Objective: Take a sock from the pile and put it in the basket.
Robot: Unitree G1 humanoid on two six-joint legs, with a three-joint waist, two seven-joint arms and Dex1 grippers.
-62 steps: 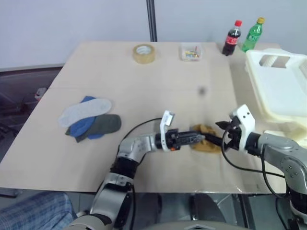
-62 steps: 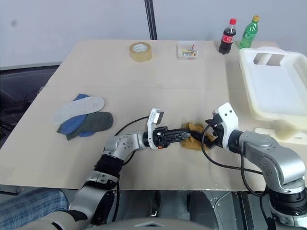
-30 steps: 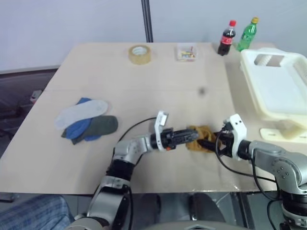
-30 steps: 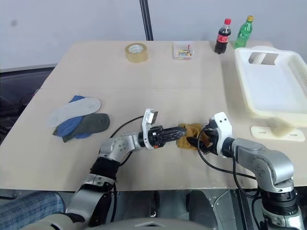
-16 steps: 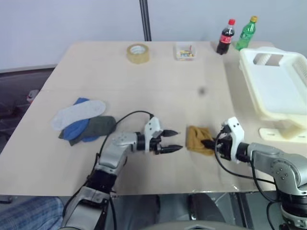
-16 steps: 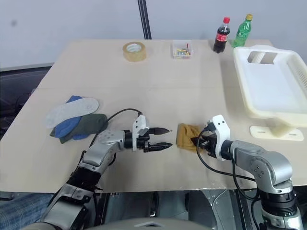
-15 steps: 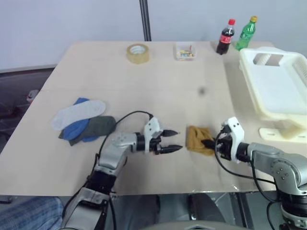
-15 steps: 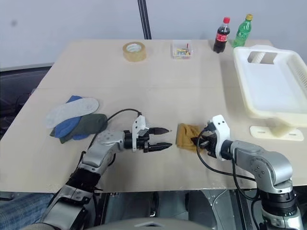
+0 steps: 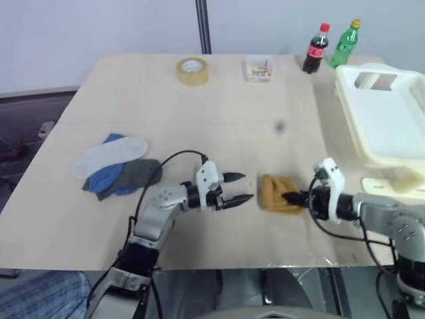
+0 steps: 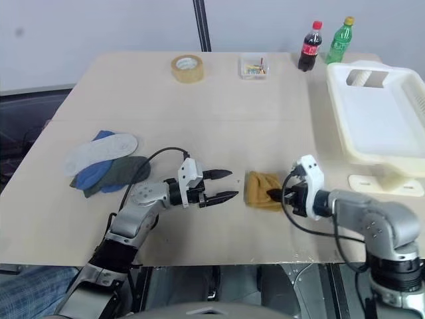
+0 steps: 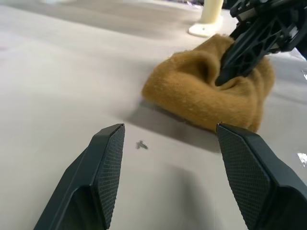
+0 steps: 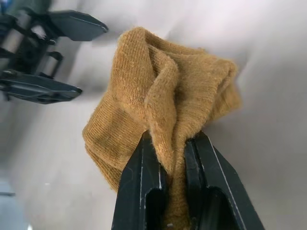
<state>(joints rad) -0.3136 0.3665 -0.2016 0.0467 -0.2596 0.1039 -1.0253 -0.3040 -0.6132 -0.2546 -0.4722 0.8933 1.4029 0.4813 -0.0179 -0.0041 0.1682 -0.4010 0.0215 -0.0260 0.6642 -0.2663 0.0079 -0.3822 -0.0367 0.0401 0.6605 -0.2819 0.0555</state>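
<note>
We see a mustard sock (image 12: 158, 115) bunched up at the tan table (image 9: 199, 113), near its front edge and right of centre. Our right gripper (image 12: 170, 143) has its two black fingers pinched together on a fold of the sock, at the sock's right side; the fabric bulges out between and around the fingertips. Whether the sock is lifted clear of the table or rests on it, we cannot tell

Our left gripper (image 10: 222, 185) sits just left of the sock, pointing toward it, with its fingers (image 11: 108, 167) spread apart and nothing between them. It is close to the sock but apart from it, with bare table between

The pile (image 9: 118, 166) lies well to the left on the table: a pale grey-white sock on top, a blue one under it and a dark grey one beside, all flat and overlapping

The basket (image 10: 378, 119), a cream-white tub with a thick rim and a handle cut-out at its far end, stands at the right edge of the table, well apart from the sock. A small cream part (image 10: 378, 183) lies on the table in front of it

Along the far edge stand a tape roll (image 9: 192, 70), a small clear box (image 9: 259, 69), a cola bottle (image 9: 315, 49) and a green bottle (image 9: 347, 44)
</note>
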